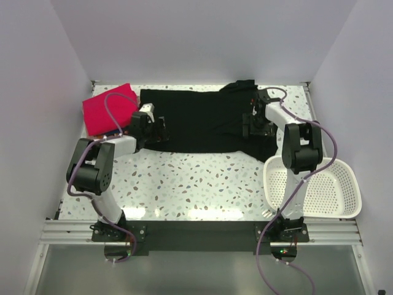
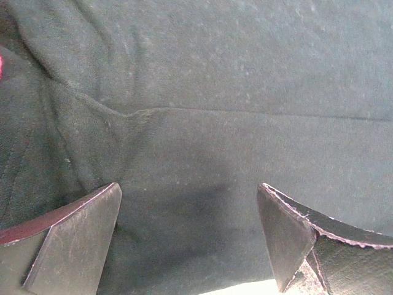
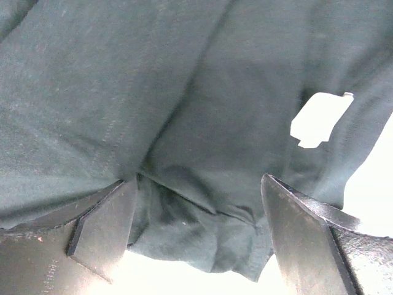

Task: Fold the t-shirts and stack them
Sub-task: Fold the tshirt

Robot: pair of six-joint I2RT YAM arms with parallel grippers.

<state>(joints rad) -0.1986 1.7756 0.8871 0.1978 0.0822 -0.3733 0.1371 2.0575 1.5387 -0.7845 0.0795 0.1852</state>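
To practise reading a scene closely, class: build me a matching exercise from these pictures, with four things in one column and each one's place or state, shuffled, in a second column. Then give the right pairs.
Things
1. black t-shirt
2. pinkish-red t-shirt
3. white mesh basket
4. left gripper

Place or state
A. folded, at the far-left corner of the table
B. jaws open, just over dark cloth
C. spread out across the far middle
D. at the near-right side

Pairs: 1-C, 2-A, 3-D, 4-B
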